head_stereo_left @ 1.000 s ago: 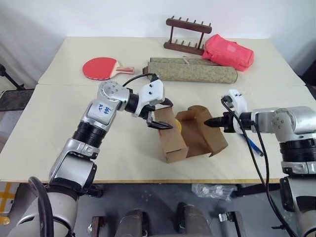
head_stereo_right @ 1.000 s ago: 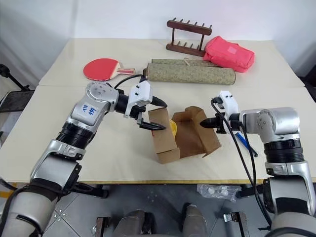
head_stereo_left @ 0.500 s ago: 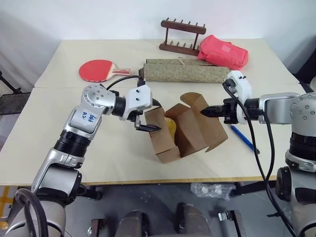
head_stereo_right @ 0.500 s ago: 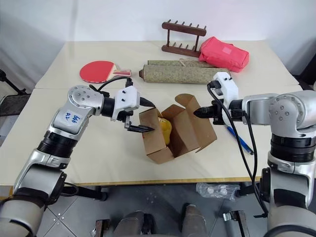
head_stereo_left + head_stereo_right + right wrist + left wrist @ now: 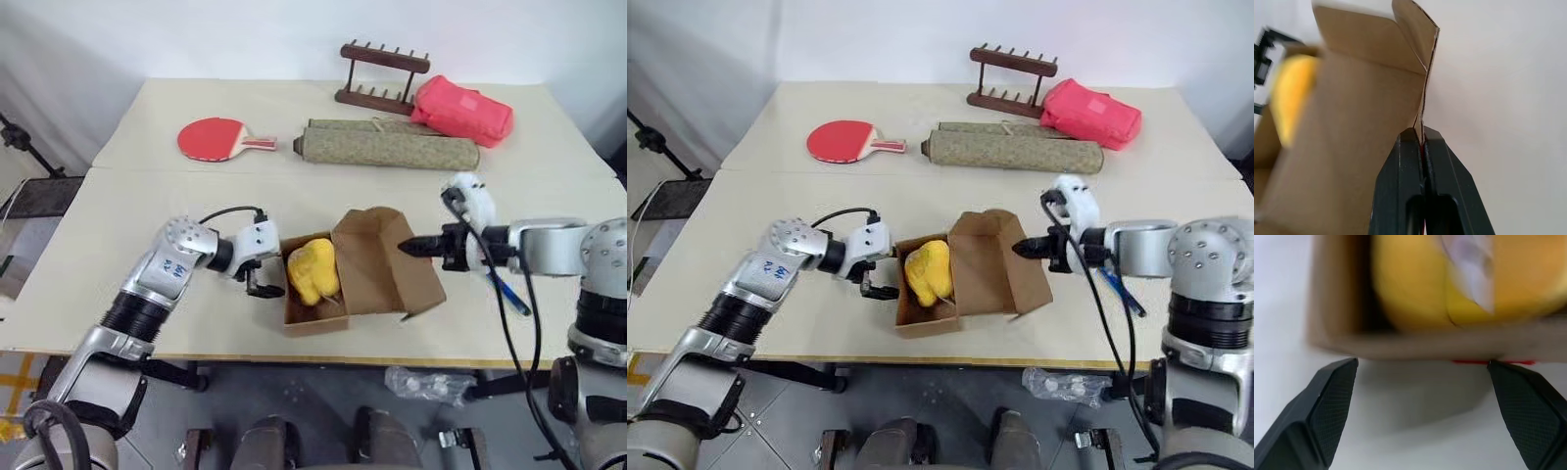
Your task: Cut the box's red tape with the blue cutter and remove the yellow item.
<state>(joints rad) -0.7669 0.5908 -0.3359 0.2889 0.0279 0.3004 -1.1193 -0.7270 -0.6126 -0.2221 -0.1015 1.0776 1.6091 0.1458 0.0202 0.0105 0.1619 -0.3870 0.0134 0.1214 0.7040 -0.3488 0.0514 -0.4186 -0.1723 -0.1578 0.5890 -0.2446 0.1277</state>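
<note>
Pale cream tabletop (image 5: 118, 225) carries the small brown cardboard box (image 5: 377, 269), its lid flung open and the lumpy bright yellow item (image 5: 312, 271) lying inside. Left end effector (image 5: 263, 285) stands spread wide just beside the box's left wall, empty. Right end effector (image 5: 409, 247) is pinched tight on the lid's edge. Slim blue cutter (image 5: 507, 293) lies near the right arm. Reaching in could shove the light box or snag its wall, and a slipped lid might fall onto the item.
</note>
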